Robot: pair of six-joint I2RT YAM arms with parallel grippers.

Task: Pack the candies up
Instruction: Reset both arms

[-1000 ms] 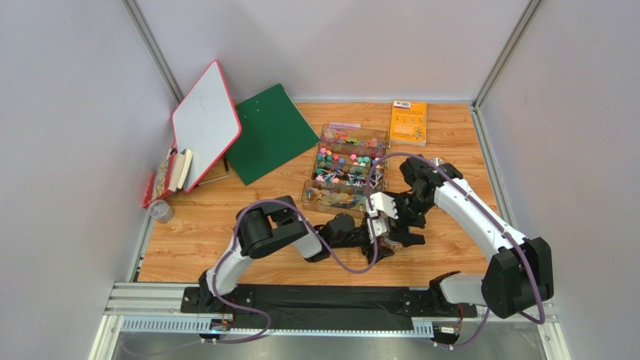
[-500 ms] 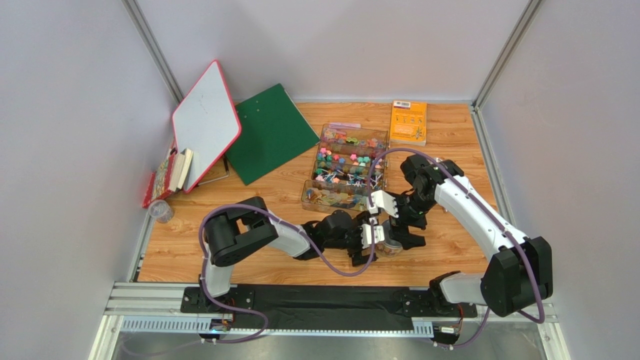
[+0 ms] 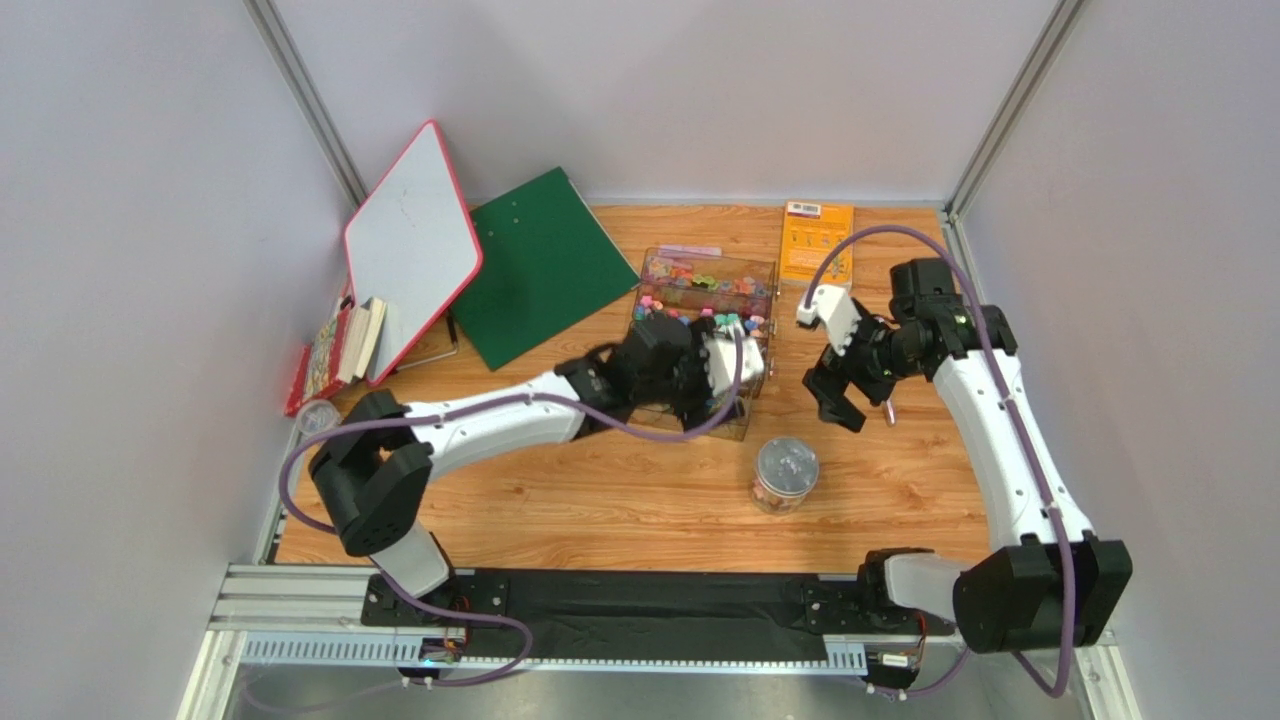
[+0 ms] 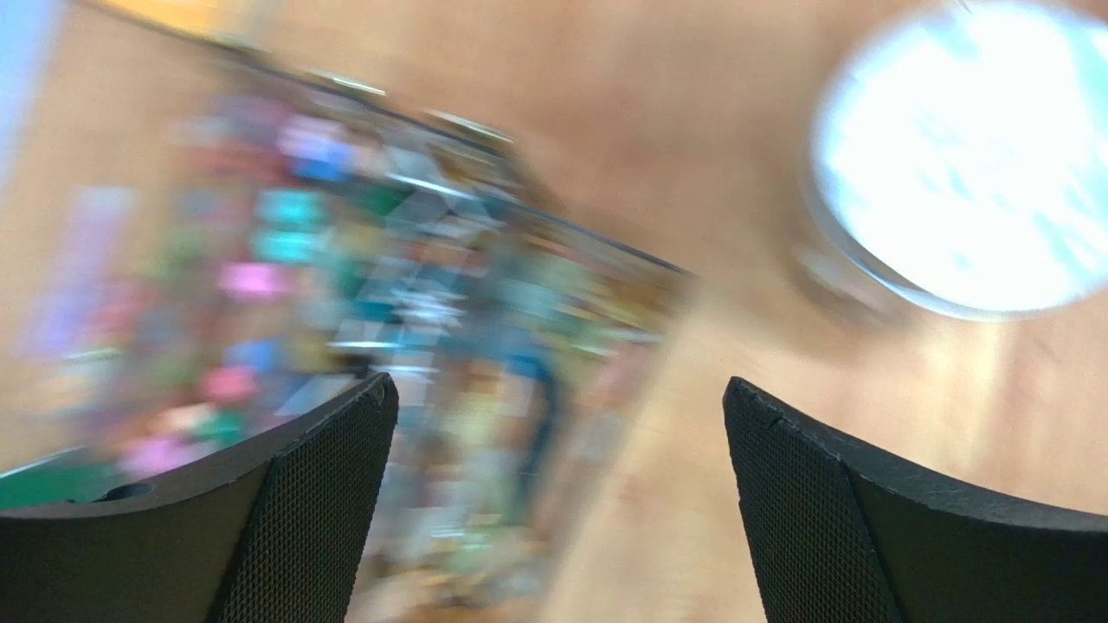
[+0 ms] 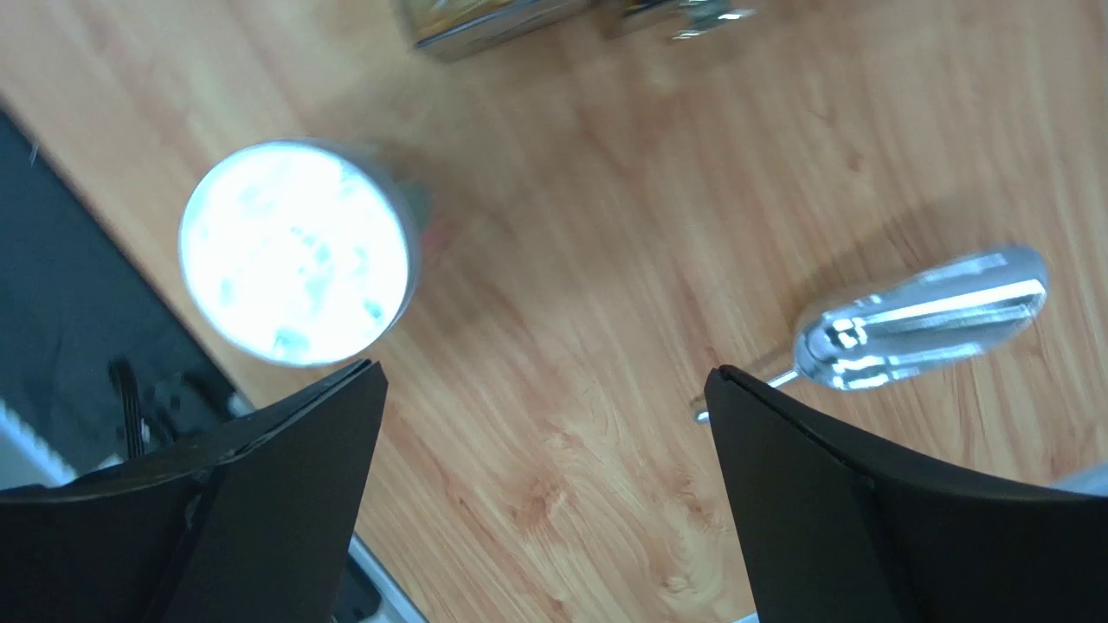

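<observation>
Candies (image 3: pixel 703 308) lie in the tray (image 3: pixel 771 285) right under my left gripper (image 3: pixel 732 365), jaws wide, nothing held. Right gripper (image 3: pixel 842 393), equally wide and empty, has the scoop (image 5: pixel 923 318) just past its fingertips (image 5: pixel 832 493). I reckon scoop pickup is next: drop straight down, pinch it

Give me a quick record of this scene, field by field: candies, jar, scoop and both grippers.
candies: multicoloured sweets in the clear compartment box, far side of the wooden table
jar: small round clear jar, upright, alone, nearer than the box
scoop: shiny metal scoop, lying on the table, untouched
left gripper: open, empty, at the box's near end
right gripper: open, empty, above bare table between jar and scoop
</observation>
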